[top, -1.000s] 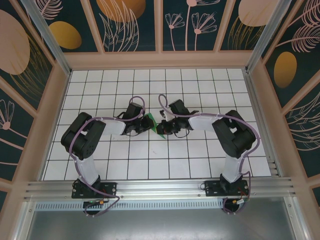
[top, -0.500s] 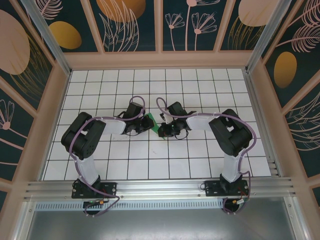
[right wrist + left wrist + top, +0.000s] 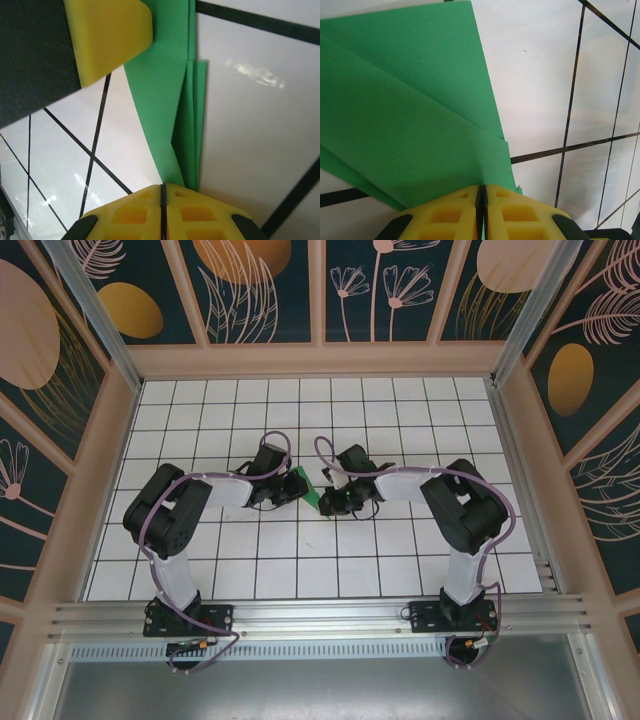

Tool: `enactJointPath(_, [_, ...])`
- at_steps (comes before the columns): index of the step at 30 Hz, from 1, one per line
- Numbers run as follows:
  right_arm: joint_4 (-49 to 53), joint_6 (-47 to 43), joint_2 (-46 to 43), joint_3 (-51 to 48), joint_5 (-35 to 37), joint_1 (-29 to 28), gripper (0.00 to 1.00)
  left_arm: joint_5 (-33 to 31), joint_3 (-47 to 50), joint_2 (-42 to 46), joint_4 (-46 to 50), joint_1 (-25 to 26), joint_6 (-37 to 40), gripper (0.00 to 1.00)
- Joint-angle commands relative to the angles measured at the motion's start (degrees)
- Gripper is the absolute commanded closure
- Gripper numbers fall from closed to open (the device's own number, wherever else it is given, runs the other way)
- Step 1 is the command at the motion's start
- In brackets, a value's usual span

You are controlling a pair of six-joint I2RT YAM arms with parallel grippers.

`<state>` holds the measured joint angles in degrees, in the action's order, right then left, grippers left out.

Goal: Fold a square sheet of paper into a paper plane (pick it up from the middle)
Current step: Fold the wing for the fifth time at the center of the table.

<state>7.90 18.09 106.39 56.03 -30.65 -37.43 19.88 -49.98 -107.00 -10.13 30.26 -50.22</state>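
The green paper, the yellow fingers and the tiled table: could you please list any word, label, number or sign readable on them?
No text can be read: the green paper is plain, the yellow fingers are unmarked, the table bears grid lines, and the walls show plants, no lettering.

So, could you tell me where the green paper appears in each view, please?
Top external: green paper at mid-table, where the two arms meet.
Left wrist: left and centre, pinched by the left gripper at the bottom.
Right wrist: folded strip from top centre down into the right gripper.
Shared landmark: the table's black grid lines.
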Motion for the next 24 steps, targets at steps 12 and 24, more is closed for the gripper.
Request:
enactJointPath(12, [6.0,-2.5,-8.1,-1.1,-2.1,1.2,0.9,-9.9,1.1,-6.7,5.7,0.0,2.6,0.87])
enactJointPath(24, [4.5,-2.1,-0.9,2.6,-3.4,-0.5,0.9,-9.5,0.9,-6.8,5.7,0.0,2.6,0.87])
